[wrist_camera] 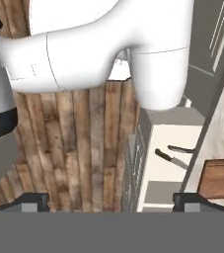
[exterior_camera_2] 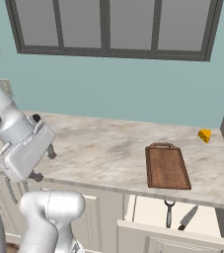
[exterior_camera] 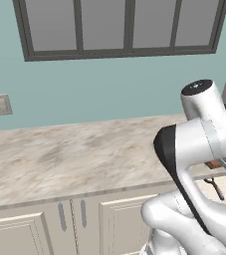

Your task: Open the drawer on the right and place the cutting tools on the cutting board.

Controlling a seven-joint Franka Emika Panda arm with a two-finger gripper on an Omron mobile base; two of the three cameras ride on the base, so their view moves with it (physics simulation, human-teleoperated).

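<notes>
Drawer (exterior_camera_2: 182,217) open | peeler (exterior_camera_2: 168,212), knife (exterior_camera_2: 188,218) inside | blade seemingly half-hidden

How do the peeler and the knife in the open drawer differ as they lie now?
The peeler lies nearly straight front to back, forked head toward the counter; the knife lies slanted, its dark handle toward the drawer front. The peeler has a dark forked head; the knife shows a silvery pointed blade. Both lie flat, side by side, untouched.
</notes>
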